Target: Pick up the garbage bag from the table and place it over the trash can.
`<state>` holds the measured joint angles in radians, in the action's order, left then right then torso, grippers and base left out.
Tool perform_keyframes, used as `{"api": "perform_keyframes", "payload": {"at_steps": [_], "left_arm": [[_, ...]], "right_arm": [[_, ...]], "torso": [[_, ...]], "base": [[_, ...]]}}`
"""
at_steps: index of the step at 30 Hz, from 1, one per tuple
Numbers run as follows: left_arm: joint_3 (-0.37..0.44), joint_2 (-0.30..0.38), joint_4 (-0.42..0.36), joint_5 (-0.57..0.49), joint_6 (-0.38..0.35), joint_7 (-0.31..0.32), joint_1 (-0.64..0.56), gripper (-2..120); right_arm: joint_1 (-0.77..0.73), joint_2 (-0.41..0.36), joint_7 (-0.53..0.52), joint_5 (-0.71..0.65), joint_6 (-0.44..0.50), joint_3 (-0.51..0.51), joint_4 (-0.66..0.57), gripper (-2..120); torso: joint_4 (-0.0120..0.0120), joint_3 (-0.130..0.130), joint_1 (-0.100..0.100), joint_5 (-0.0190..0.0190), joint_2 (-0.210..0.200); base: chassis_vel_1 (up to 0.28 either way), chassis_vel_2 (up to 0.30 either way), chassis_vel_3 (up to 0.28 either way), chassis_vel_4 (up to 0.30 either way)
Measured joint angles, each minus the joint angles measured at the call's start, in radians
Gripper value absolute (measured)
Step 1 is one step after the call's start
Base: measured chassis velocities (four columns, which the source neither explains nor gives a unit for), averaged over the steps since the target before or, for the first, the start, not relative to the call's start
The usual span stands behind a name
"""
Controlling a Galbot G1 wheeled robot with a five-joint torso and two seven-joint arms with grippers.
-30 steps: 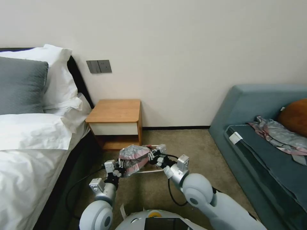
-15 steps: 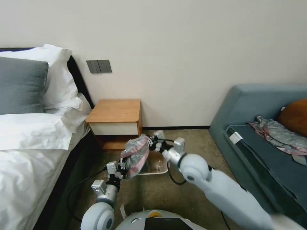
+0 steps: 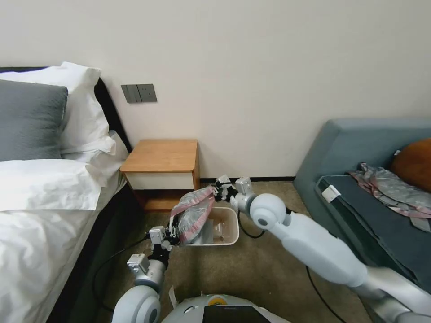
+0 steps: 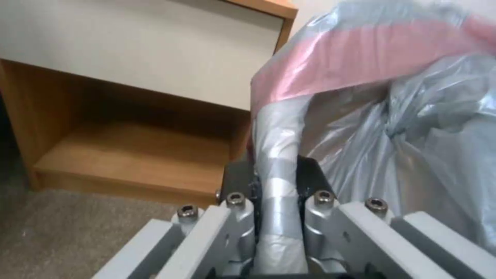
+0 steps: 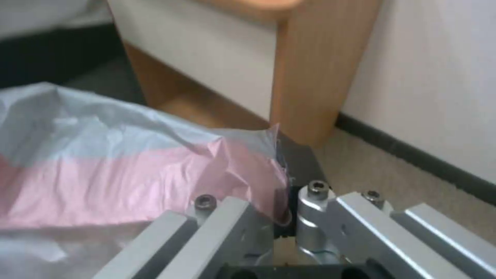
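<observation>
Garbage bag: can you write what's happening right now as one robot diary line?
left gripper: shut on garbage bag | right gripper: shut on bag's pink rim | bag: stretched above trash can, not over its rim | table: bare

the garbage bag (image 3: pixel 192 215) covers the trash can's (image 3: pixel 226 224) left half; its right half lies open.

Both arms reach forward and low — the left gripper (image 3: pixel 173 234) clamped near the body, the right gripper (image 3: pixel 218 192) clamped farther out, its arm stretched long.

1 held bag (image 3: pixel 192 215), 1 bin (image 3: pixel 226 224), 1 nightstand (image 3: pixel 161 156), 2 grippers.
</observation>
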<state>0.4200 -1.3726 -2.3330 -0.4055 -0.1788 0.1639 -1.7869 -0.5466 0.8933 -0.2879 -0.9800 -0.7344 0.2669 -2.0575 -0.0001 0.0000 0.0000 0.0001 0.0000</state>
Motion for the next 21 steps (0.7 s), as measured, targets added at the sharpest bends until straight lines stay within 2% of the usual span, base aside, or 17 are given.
{"api": "perform_keyframes", "payload": {"at_steps": [6, 14, 17, 19, 20, 21], "left_arm": [[0.002, -0.015, 0.003, -0.001, 0.007, -0.009, 0.009, 5], [0.016, -0.016, 0.006, -0.014, 0.009, -0.008, 0.014, 5], [0.023, -0.015, 0.008, -0.018, 0.01, -0.007, 0.015, 5], [0.027, -0.014, 0.011, -0.022, 0.011, -0.007, 0.017, 5], [0.028, -0.013, 0.013, -0.025, 0.011, -0.006, 0.017, 5], [0.028, -0.013, 0.013, -0.025, 0.011, -0.006, 0.017, 5]], "right_arm": [[0.043, -0.05, 0.099, -0.005, -0.004, 0.008, 0.039, 0], [0.023, -0.086, 0.121, -0.009, -0.002, -0.006, 0.023, 0], [0.014, -0.09, 0.117, -0.016, -0.001, -0.018, 0.015, 4], [0.007, -0.094, 0.104, -0.036, -0.001, -0.028, 0.007, 13], [0.005, -0.097, 0.079, -0.066, 0.0, -0.034, 0.002, 21], [0.005, -0.097, 0.079, -0.066, 0.0, -0.034, 0.002, 21]], "torso": [[0.0002, 0.0, 0.0, -0.0001, 0.0], [0.0001, 0.0, 0.0, 0.0, 0.0], [0.0001, 0.0, 0.0, 0.0, 0.0], [0.0001, 0.0, 0.0, 0.0, 0.0], [0.0002, 0.0, 0.0, 0.0, 0.0], [0.0002, 0.0, 0.0, 0.0, 0.0]], "base": [[0.0, 0.0, 0.0, 0.0], [0.0, 0.0, 0.0, 0.0], [0.0, 0.0, 0.0, 0.0], [0.0, 0.0, 0.0, 0.0], [0.0, 0.0, 0.0, 0.0], [0.0, 0.0, 0.0, 0.0]]}}
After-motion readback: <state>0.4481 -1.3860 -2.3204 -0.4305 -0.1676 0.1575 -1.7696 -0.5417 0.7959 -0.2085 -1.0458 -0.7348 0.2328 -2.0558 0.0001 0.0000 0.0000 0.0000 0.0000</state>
